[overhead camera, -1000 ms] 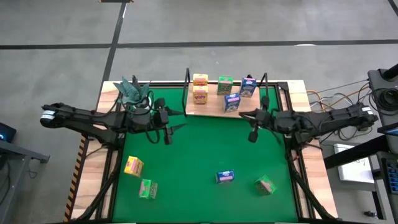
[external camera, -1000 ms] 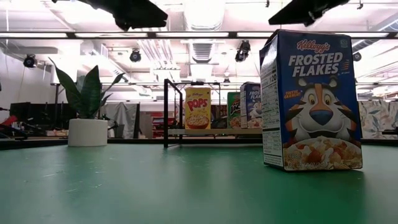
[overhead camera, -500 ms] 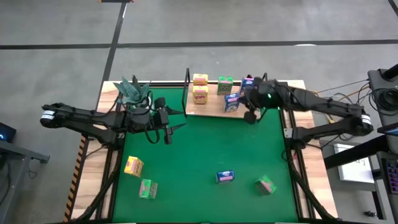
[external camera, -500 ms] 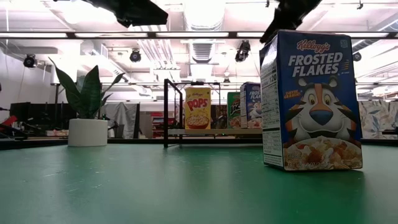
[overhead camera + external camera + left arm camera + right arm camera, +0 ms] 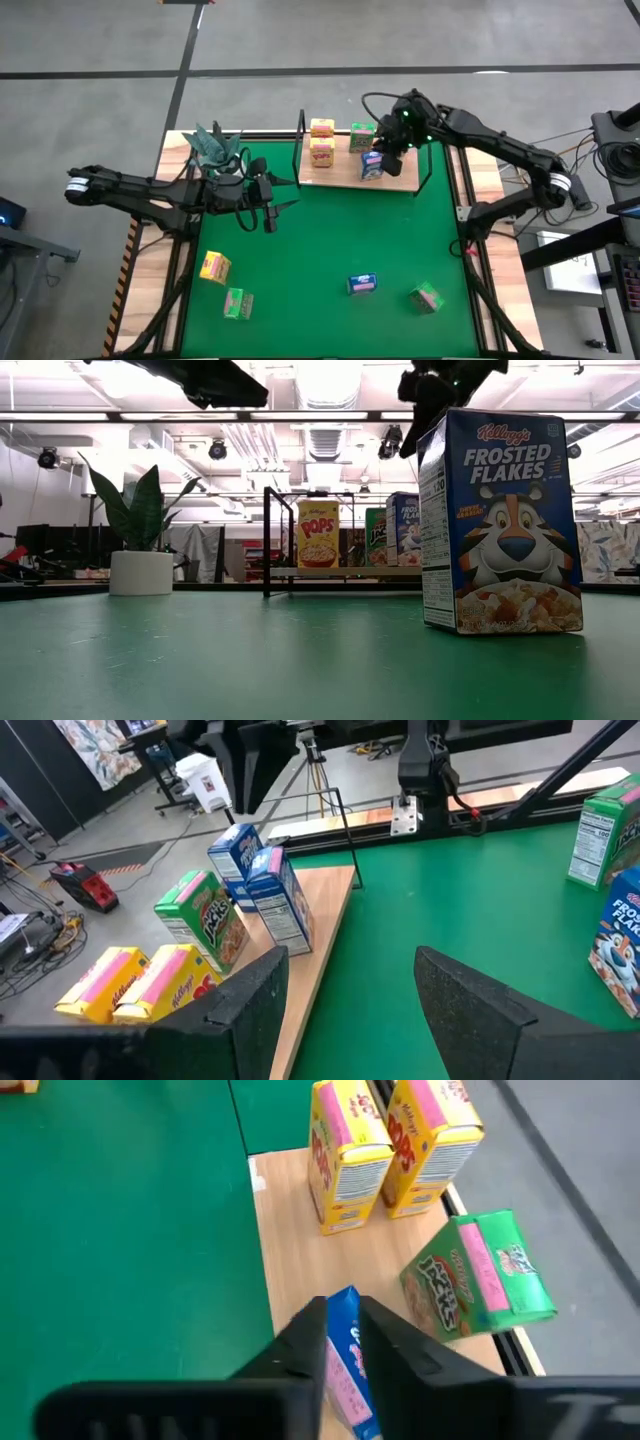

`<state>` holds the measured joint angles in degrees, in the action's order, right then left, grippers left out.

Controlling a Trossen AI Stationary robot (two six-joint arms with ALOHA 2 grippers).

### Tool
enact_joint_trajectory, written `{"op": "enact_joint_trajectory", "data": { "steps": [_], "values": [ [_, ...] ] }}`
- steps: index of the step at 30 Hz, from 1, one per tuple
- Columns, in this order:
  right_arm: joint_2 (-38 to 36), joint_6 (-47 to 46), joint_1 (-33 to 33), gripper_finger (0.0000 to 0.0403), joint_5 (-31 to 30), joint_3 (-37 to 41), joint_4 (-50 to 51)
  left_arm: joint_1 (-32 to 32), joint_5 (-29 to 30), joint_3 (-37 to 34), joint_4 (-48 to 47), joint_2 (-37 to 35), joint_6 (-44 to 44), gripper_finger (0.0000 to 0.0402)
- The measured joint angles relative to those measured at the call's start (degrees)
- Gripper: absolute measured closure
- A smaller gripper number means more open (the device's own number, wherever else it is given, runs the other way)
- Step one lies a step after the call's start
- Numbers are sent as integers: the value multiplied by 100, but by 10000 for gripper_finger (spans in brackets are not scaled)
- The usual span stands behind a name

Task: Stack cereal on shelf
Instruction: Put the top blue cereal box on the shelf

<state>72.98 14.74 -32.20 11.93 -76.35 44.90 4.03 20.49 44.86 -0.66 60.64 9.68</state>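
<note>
You look across the green mat (image 5: 250, 660) at a white pot (image 5: 141, 572) with its plant, bright ceiling lights (image 5: 330, 380) overhead and grey concrete floor (image 5: 350, 35) around the tabletop (image 5: 480, 150).

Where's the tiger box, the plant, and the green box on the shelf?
Tiger box (image 5: 515, 525), low view: on the right.
Plant (image 5: 142, 510), low view: on the left.
Green box (image 5: 478, 1280), right wrist view: on the right.

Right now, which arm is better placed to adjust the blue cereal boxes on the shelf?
The right. The right gripper is over the shelf, its fingers just above a blue box. The left gripper waits open over the mat, off the shelf.
</note>
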Motion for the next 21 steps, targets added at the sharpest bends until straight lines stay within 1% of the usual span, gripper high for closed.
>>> {"op": "enact_joint_trajectory", "data": {
  "steps": [4, 9, 12, 16, 19, 21],
  "values": [
    [292, 236, -47, 278, 28, -104, 74, 0, 0, 0, -54, 0, -45, 200],
    [559, 863, -47, 185, 10, -123, 288, 0, 0, 0, -84, 2, -125, 200],
    [659, 1246, -47, 141, -18, -119, 543, 0, -2, 0, -97, 9, -171, 200],
    [759, 1311, -47, 107, -342, -119, 770, 0, -1, -5, -125, 44, -187, 200],
    [829, 1336, -47, 98, -359, -119, 885, 0, -1, -11, -125, 75, -188, 200],
    [880, 1347, -46, 98, -493, -117, 879, 0, -2, -13, -127, 88, -189, 200]
  ]
}}
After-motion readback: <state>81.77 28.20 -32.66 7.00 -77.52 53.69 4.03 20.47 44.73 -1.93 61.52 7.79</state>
